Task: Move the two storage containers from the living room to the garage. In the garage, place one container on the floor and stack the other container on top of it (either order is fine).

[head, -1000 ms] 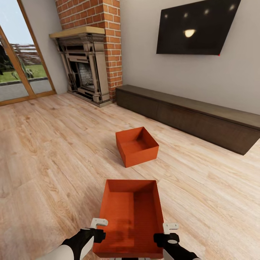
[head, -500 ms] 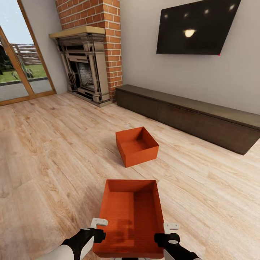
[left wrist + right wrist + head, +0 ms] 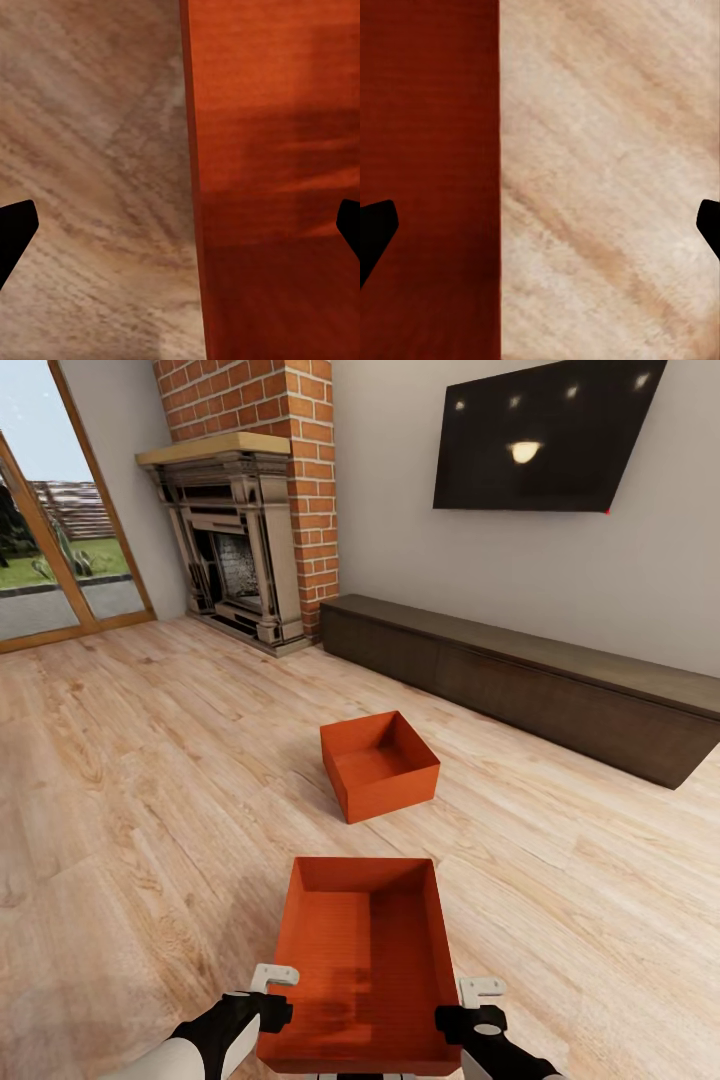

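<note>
My left end effector [image 3: 272, 992] and right end effector [image 3: 478, 1005], both spread wide, straddle the side walls of the near orange-red thin-walled rectangular bin [image 3: 362, 960] on the light wood plank floor [image 3: 130, 810]. Uneven closing could skew or tip it.

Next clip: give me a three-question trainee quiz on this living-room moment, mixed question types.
1. True or false: the far orange-red open box-shaped bin is stacked on the near orange-red bin.
2. The left gripper straddles the near bin's: A) side wall B) base C) lid
3. Fill in: both bins rest on the light ____ plank floor.

Key: 1 false, they sit apart. 2 A; the right gripper straddles the opposite wall, both open. 3 wood.
</note>
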